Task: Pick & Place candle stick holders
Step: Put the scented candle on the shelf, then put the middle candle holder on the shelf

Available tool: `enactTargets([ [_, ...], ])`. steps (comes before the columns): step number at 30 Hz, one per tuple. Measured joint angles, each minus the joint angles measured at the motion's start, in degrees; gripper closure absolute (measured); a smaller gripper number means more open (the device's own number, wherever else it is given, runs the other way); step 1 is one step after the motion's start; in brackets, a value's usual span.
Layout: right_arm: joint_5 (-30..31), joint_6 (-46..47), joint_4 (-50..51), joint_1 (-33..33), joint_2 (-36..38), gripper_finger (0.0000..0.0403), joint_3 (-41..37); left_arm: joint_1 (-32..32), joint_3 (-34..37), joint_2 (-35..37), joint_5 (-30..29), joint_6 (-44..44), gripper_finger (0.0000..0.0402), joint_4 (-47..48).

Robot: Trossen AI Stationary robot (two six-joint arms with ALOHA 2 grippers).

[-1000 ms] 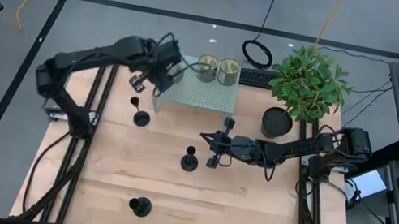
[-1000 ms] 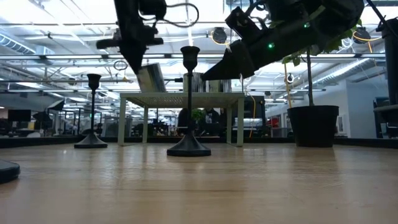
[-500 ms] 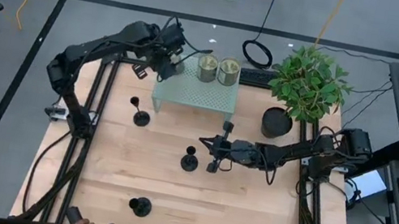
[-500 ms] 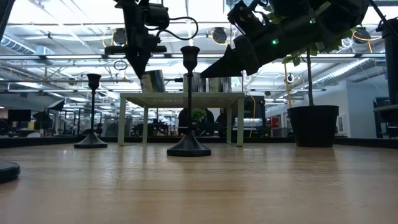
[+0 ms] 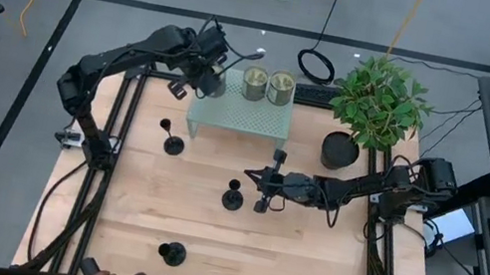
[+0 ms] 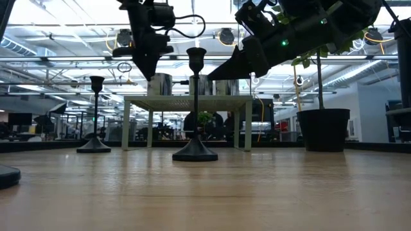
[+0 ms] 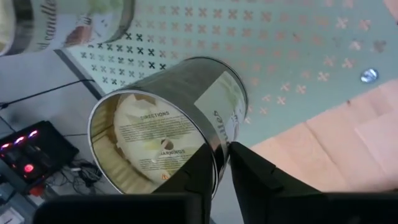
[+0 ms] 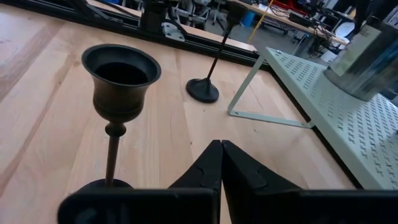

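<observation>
Shift over one second: left gripper (image 5: 207, 78), releasing pale greenish-gold round tin (image 7: 168, 134), carried to far-left shelf corner; right gripper (image 5: 263, 189), fingers together, beside untouched middle black goblet-shaped candle stick holder (image 5: 232, 197).

A: Where's the left gripper (image 5: 203, 78) at?
B: Arm's stretched toward the table's far side, fingers (image 7: 249, 171) opening at a can's rim.
A: And the right gripper (image 5: 262, 183)?
B: Reaching low toward mid-table, fingers (image 8: 208, 168) pressed together, holding nothing.
</observation>
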State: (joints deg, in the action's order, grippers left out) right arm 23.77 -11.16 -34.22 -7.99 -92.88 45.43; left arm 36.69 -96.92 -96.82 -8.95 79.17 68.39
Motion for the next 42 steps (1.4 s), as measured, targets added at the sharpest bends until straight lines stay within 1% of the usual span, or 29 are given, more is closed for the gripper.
enactTargets([
  [8, 0.0, 0.0, 0.24, 0.0, 0.0, 0.0403, 0.0, 0.0, 0.0, -0.02, 0.14, -7.1, 0.0342, -5.45],
  [15, -0.02, 0.0, 0.27, 0.0, 0.0, 0.0403, 0.0, -0.11, 0.01, -0.02, -0.16, -9.37, 0.0341, -5.63],
  [19, -0.02, 0.24, 0.27, 0.0, 0.0, 0.0402, 0.0, -0.24, 0.07, 0.28, -1.68, -10.88, 0.0341, -5.6],
  [21, -0.01, 1.82, 0.66, 0.0, 0.0, 0.0399, 0.0, -0.45, 0.07, 1.0, -2.04, -11.51, 0.0341, -5.63],
  [24, -0.02, 2.97, 1.71, 0.0, 0.0, 0.0386, 0.0, -1.09, 0.09, 2.94, -2.11, -12.47, 0.0341, -5.68],
  [28, -0.02, 3.59, 3.66, 0.0, 0.0, 0.0357, 0.0, -2.25, 0.09, 5.85, -2.01, -14.62, 0.0341, -5.67],
  [33, -0.09, 9.04, 3.75, 0.0, 0.0, 0.0315, 0.0, -3.69, 0.09, 10.32, -1.79, -19.46, 0.0341, -5.65],
  [35, -1.77, 10.91, 4.1, 0.04, 0.0, 0.03, 0.0, -4.4, 0.09, 12.15, -1.62, -21.67, 0.0341, -5.62],
  [37, -6.28, 12.75, 4.66, 0.13, 0.0, 0.0286, 0.0, -5.06, 0.09, 13.95, -1.53, -24.55, 0.0341, -5.35],
  [40, -12.93, 13.51, 4.5, 0.14, -0.04, 0.0272, 0.0, -5.67, 0.09, 16.5, -1.41, -31.4, 0.0341, -5.01],
  [42, -14.67, 13.53, 4.48, 0.11, -0.04, 0.0266, 0.0, -5.99, 0.09, 18.12, -0.05, -36.85, 0.0341, -4.06],
])
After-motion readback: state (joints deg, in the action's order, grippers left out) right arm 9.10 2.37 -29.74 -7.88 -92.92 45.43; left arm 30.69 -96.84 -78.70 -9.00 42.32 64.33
